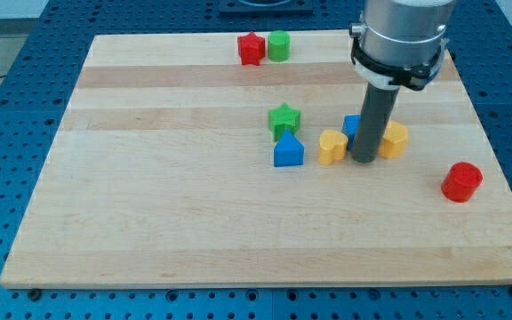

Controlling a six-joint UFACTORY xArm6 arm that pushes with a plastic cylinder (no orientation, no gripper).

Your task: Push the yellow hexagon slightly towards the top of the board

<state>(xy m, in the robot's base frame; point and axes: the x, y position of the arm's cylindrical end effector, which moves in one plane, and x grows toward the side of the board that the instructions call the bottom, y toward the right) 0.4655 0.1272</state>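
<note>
The yellow hexagon (395,140) lies right of the board's middle, partly hidden by the rod. My tip (363,159) rests on the board just left of the hexagon, touching or nearly touching it. A yellow block (332,147) of unclear shape sits just left of the tip. A blue block (352,126) shows behind the rod, mostly hidden.
A blue house-shaped block (288,150) and a green star (284,118) sit left of the yellow block. A red cylinder (461,181) lies at the view's right. A red star (251,48) and a green block (278,45) sit at the wooden board's (149,178) top edge.
</note>
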